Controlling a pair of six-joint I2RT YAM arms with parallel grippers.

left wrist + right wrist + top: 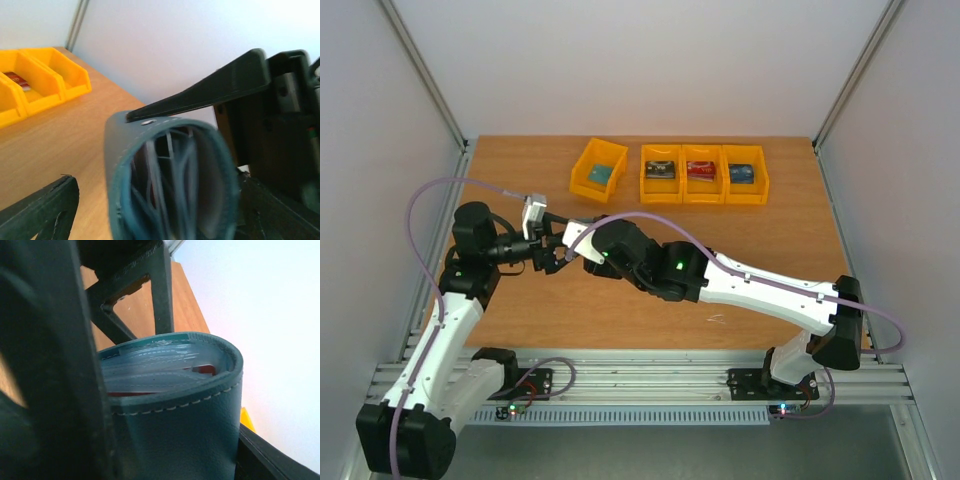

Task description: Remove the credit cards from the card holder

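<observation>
While bowed open, slate-blue card holder [175, 435], red card [204, 370] inside.

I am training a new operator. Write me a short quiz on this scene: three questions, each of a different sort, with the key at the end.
1. True or false: the card holder has no card left inside.
2. Multiple choice: how many yellow bins stand at the far side of the table? A two, B four, C six.
3. Fill in: the right pincer grips the holder in the air, while the left pincer next to it stands ___.
Key: 1 false, the edge of a red card shows in a pocket; 2 B; 3 open.
</observation>
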